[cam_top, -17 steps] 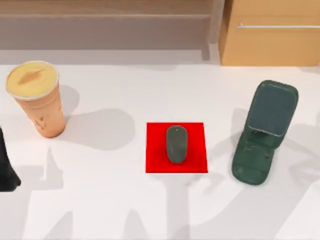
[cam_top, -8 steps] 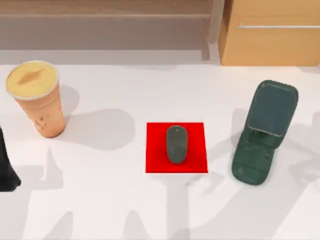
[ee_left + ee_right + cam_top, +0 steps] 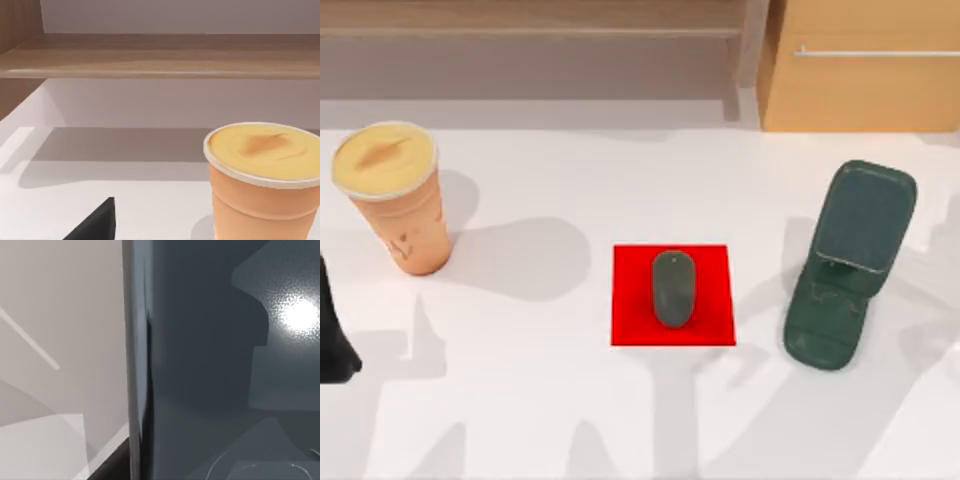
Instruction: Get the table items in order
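Observation:
The orange paper cup (image 3: 392, 200) with its yellow lid stands upright at the table's (image 3: 520, 400) left; it also rises close by as the cup (image 3: 265, 185) in the left wrist view. In the middle, the dark grey mouse (image 3: 673, 288) lies on a flat red square (image 3: 710, 320). My left gripper (image 3: 334, 340) rests at the left edge, a little nearer than the cup and apart from it. The grey-blue phone (image 3: 225, 365) stands very close in the right wrist view, off the table, with my right gripper (image 3: 122, 465) shut on it, dark against its edge.
A dark green hinged stand (image 3: 848, 265) sits open at the right. A light wooden cabinet (image 3: 860, 90) with a metal handle stands at the back right, and a low wooden shelf (image 3: 530, 30) runs along the back. Bare white tabletop lies along the front.
Cup, mouse, red square and stand have kept their places. Only the shadows on the right side of the table have shifted a little.

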`<control>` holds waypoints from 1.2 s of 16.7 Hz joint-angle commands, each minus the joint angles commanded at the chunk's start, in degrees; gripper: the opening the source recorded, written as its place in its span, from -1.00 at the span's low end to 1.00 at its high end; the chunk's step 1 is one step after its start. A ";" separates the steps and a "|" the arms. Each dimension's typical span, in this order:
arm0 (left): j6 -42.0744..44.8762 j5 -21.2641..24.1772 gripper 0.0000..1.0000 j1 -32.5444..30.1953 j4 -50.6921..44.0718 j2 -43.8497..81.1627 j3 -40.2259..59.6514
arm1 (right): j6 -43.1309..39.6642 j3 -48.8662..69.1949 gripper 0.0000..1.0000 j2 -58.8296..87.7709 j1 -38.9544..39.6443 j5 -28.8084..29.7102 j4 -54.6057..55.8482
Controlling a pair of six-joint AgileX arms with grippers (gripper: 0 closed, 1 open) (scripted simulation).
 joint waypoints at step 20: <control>0.00 0.00 1.00 0.00 0.00 0.00 0.00 | 92.15 -8.56 -1.00 -36.29 59.23 45.62 2.49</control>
